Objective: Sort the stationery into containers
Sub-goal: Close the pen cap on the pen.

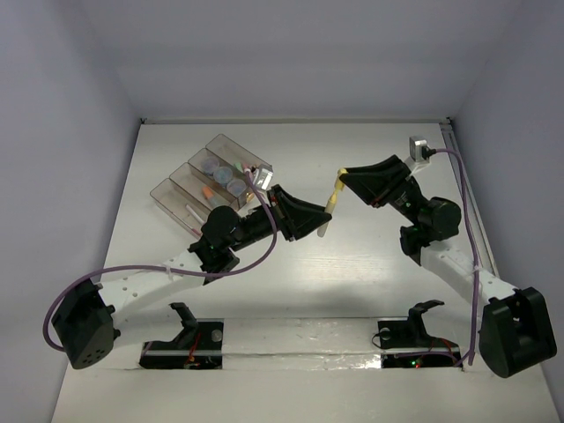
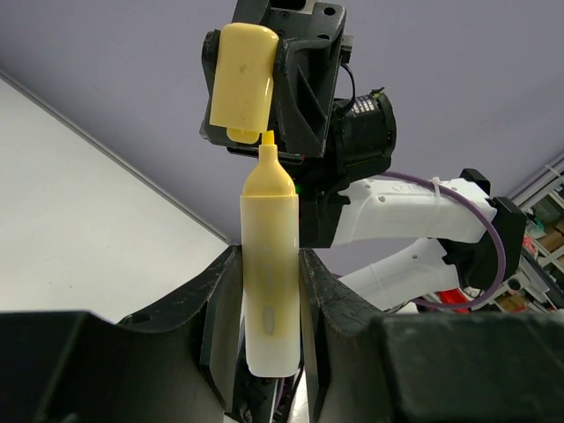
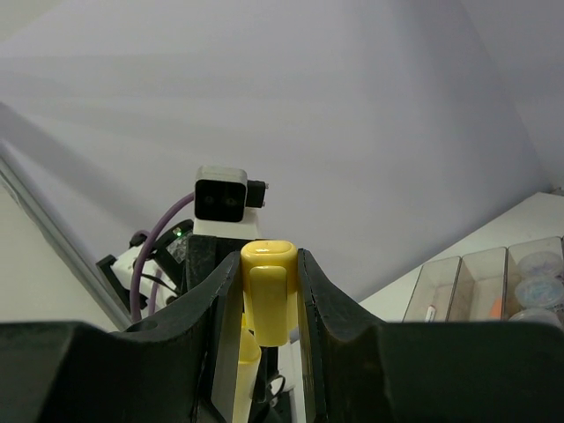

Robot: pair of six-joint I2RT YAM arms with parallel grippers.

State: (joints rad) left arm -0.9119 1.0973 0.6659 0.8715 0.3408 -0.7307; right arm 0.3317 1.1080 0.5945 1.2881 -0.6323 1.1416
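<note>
My left gripper [image 1: 319, 225] is shut on the pale yellow barrel of a highlighter stick [image 1: 327, 217], held off the table at mid-table; in the left wrist view the barrel [image 2: 269, 264] stands upright between the fingers, its yellow tip bare. My right gripper [image 1: 342, 180] is shut on the highlighter's yellow cap [image 1: 337, 182], right at the barrel's tip. The cap [image 2: 242, 75] sits just above the tip, apart from the barrel; it also shows in the right wrist view [image 3: 269, 291]. The clear compartments [image 1: 167, 189] lie far left, holding grey-lilac rolls [image 1: 222, 175], orange-pink sticks [image 1: 204, 189] and a white pen [image 1: 191, 211].
White walls enclose the table on the left, back and right. The arm bases and black brackets [image 1: 189, 322] stand along the near edge. The compartments also show at the right of the right wrist view [image 3: 485, 282].
</note>
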